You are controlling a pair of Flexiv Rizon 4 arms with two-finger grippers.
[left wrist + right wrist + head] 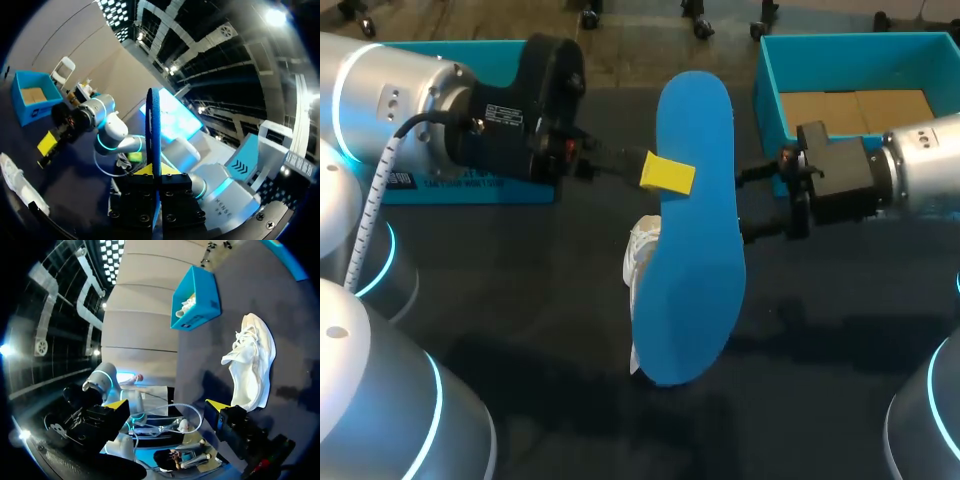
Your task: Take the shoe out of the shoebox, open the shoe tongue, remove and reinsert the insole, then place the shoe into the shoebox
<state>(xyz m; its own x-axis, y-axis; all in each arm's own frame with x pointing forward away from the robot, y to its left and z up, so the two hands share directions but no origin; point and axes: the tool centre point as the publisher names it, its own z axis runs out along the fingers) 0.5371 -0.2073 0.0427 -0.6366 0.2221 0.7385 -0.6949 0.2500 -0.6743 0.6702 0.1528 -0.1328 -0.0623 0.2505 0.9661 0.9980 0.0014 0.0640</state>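
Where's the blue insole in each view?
Head: insole at centre, gripped by left hand, hiding most of the white shoe.
Left wrist: insole edge-on between that hand's fingers.
Right wrist: not in it.
Landmark: white shoe, in all three.

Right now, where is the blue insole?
In the head view the blue insole is mid-table, clamped in the left gripper and held over the white shoe, with the open right gripper close on its right side.
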